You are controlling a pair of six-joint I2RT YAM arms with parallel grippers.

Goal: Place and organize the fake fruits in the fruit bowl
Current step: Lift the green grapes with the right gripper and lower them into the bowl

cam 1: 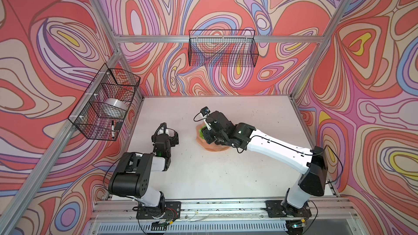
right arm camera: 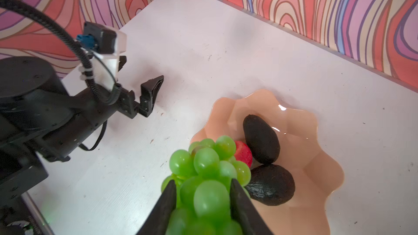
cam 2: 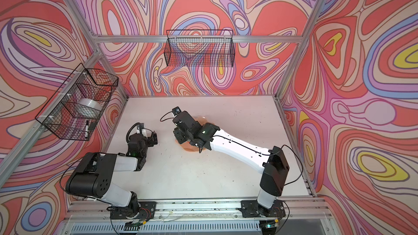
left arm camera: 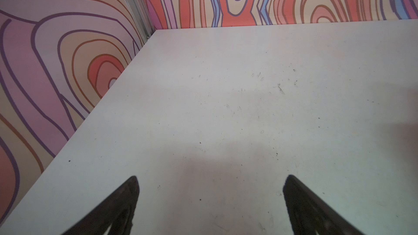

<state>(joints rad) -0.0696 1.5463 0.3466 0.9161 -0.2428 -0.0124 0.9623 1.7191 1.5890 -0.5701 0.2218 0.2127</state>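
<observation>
A white desk, scuffed and flecked with dark specks, lies inside walls covered in swirls of red, pink, lilac, blue and yellow, edged by an aluminium frame. One wire basket hangs on the back rail, and a second wire basket on the left rail. Near the desk's middle sits the peach bowl, with two avocados and a red apple inside. The right end effector clamps the green grapes at the bowl's rim nearest the left arm. The left end effector stands wide apart above the desk.
</observation>
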